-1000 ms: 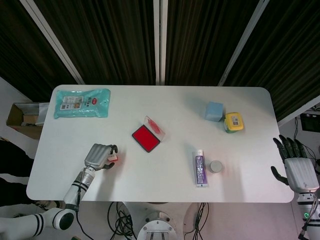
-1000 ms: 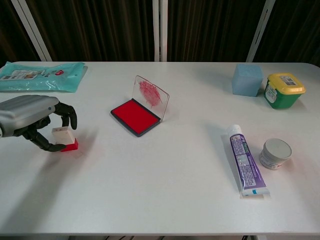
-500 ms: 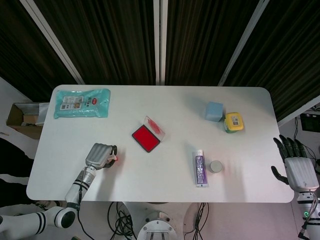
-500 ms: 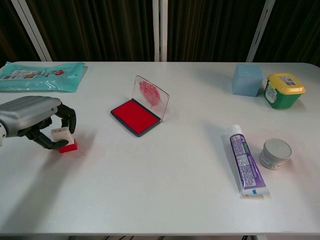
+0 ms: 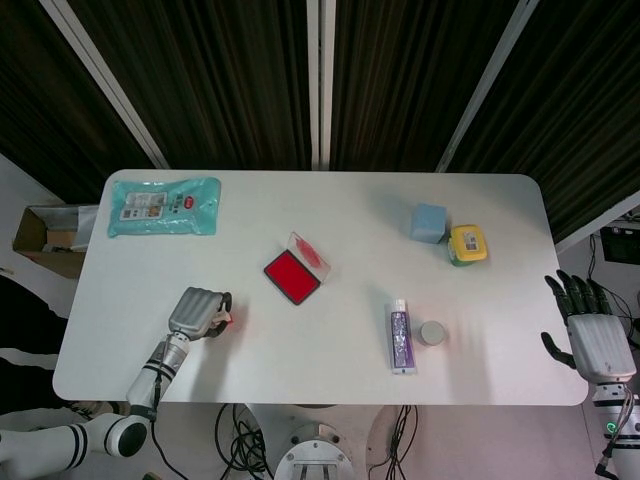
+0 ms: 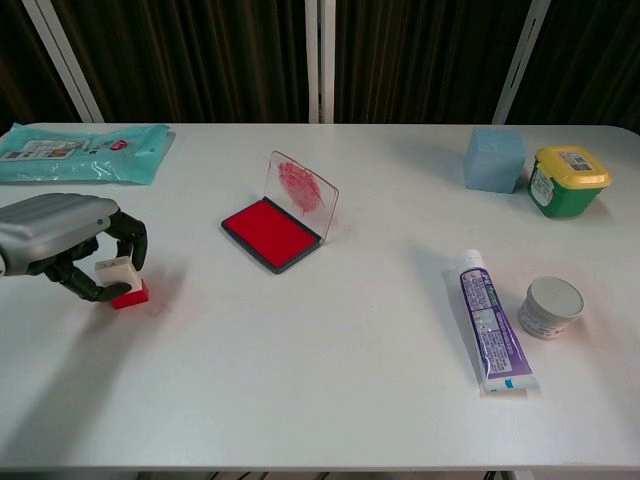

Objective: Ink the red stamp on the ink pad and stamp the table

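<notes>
The red stamp (image 6: 128,293), white on top with a red base, stands on the table at the front left. My left hand (image 6: 65,238) curls over it and grips its white top; in the head view the left hand (image 5: 197,311) covers most of the stamp (image 5: 228,321). The open ink pad (image 6: 270,232) with its red cushion and raised clear lid lies right of the hand, near the table's middle; it shows in the head view too, the ink pad (image 5: 293,275). My right hand (image 5: 592,335) hangs off the table's right edge, fingers spread and holding nothing.
A teal wipes pack (image 5: 163,206) lies at the back left. A blue cube (image 6: 495,158) and a yellow-lidded green jar (image 6: 567,180) stand at the back right. A purple tube (image 6: 491,323) and a small white pot (image 6: 552,306) lie at the front right.
My left hand has drawn slightly left and toward the table's front edge with the stamp in it. The right hand has stayed put.
</notes>
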`<state>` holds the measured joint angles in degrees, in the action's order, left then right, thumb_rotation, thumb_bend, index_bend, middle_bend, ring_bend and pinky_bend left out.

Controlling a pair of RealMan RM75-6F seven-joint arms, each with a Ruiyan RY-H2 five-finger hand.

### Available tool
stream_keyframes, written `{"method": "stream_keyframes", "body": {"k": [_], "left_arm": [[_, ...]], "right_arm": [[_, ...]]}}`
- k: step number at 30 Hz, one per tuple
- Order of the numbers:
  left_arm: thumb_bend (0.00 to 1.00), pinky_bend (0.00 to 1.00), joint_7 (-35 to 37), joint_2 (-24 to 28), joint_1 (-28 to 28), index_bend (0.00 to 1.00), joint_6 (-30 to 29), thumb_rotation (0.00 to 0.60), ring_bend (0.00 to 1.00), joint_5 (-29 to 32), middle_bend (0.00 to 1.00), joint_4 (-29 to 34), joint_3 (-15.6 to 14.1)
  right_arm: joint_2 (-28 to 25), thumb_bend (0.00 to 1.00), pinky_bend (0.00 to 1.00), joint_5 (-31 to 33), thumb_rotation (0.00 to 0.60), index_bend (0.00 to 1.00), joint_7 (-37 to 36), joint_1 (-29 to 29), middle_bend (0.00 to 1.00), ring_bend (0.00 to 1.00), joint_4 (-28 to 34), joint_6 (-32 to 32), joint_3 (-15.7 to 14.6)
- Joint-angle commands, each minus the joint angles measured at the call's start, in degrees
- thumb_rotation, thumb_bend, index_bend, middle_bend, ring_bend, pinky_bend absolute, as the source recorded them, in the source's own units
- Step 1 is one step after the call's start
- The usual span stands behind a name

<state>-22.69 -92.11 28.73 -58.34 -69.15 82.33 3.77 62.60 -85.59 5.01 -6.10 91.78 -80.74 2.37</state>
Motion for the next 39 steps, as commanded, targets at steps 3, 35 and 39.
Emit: {"method": "stream_keyframes", "body": {"k": [3,35,39], "left_arm": [[0.31,1.00,0.11,0.22,0.20,0.52,-0.10,0.600,0.97,-0.52,0.61,0.23,-0.31],[0.34,1.00,27.73,-6.49,14.34,0.55,6.71,0.600,1.00,-7.18,0.67,-13.24,10.99],[0.34,1.00,30.16,-10.69,17.31,0.55,9.80,0.600,1.00,-5.82,0.67,-18.56,11.75]], "right_arm": [[-0.02,0.24,0.00,-0.04,0.600,0.00,0.10,-0.09,0.00,0.00,0.05,0.19,-0.07],[-0.67,0.24,0.00,0.27,0.600,0.00,0.04,0.34,0.00,0.00,0.47,-0.60,0.07],[-0.96,0.24,0.00,0.36,0.600,0.00,0.26,0.40,0.00,0.00,0.91,-0.70,0.12]]}}
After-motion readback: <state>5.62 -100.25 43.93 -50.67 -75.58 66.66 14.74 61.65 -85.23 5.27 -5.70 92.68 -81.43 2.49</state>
